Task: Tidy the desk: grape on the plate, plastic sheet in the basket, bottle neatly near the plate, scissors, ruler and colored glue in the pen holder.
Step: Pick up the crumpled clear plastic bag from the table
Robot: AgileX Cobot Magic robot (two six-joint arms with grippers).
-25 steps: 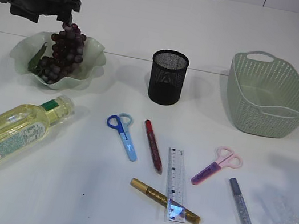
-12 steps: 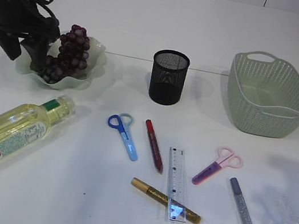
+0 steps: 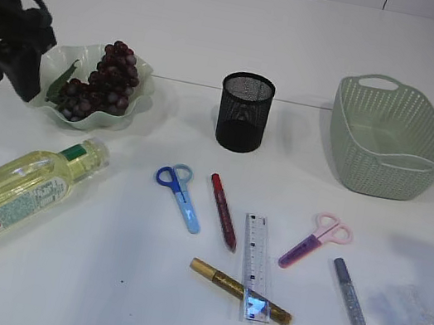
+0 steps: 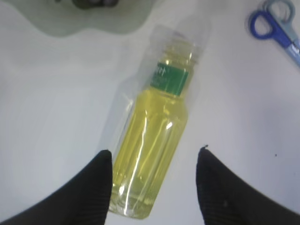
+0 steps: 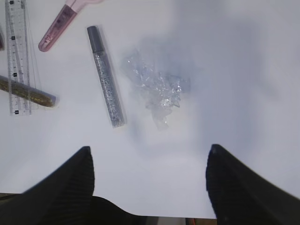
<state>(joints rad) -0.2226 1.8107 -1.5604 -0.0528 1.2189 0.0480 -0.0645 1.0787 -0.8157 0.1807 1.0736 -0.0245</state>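
Grape bunch (image 3: 103,82) lying in the wavy pale green plate (image 3: 130,105) at ten o'clock on the white tabletop (image 3: 224,29). Bottle (image 3: 17,189) of yellow liquid on its side at eight o'clock, just below the plate, green neck band and a printed label with a red mark, writing too small to read; in the left wrist view the same bottle (image 4: 154,150) lying between the two dark fingers, band lettering blurred. Left pincer (image 4: 154,161) parted and empty, hanging above the bottle, not touching it. Black mesh pen holder (image 3: 243,112) upright at twelve o'clock, green woven basket (image 3: 389,141) at two o'clock. Lying flat toward six o'clock: blue scissors (image 3: 179,194), red glue pen (image 3: 223,211), clear ruler (image 3: 256,265) with fine graduations, digits illegible, crossing the gold glue pen (image 3: 225,283). Pink scissors (image 3: 316,240) and silver glitter glue pen (image 3: 354,312) at five o'clock. Crumpled plastic sheet (image 5: 157,86) at four o'clock, just beside the silver pen. Right pincer (image 5: 150,180) wide apart, empty, above bare tabletop near the sheet.
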